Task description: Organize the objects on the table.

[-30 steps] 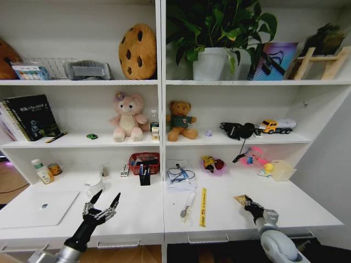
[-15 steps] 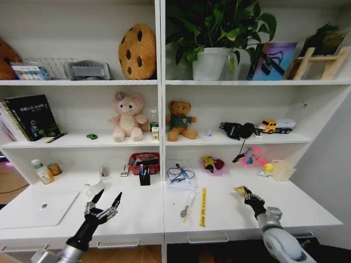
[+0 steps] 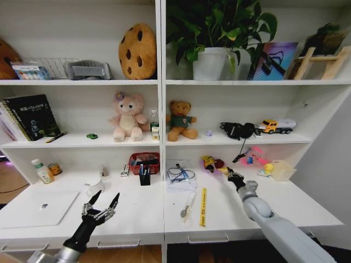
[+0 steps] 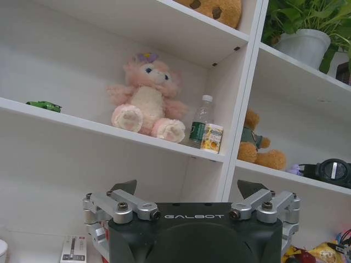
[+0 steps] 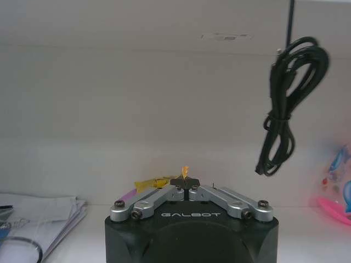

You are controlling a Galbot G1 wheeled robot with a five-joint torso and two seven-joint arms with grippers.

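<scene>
The right gripper (image 3: 231,176) has moved since the earlier pictures: a second ago it sat low near the front right edge of the table (image 3: 307,211), and half a second ago it was a little farther in. It now reaches far back and to the left, its tip just beside the pink and yellow snack bag (image 3: 213,164) near the back wall, with the arm stretched across the right half of the table. Its jaws are clenched on a small yellow wedge (image 5: 185,171), whose orange-yellow tip pokes up between the closed fingertips in the right wrist view. A looped black cable (image 5: 285,104) hangs from the shelf above, beyond that gripper.

The left gripper (image 3: 103,205) hovers over the front left of the table, about where it was a second ago, its jaws spread wide and holding nothing.

The other things lie as before. The laptop (image 3: 41,207) rests closed on the far left of the table. The yellow ruler (image 3: 203,206) lies near the middle, with a spoon (image 3: 187,206) just to its left. The red basket (image 3: 146,161) and the black pen holder (image 3: 145,176) stand at the back centre, and the tiny green car (image 3: 92,136) sits on the shelf left of the pink bear (image 3: 127,116).
</scene>
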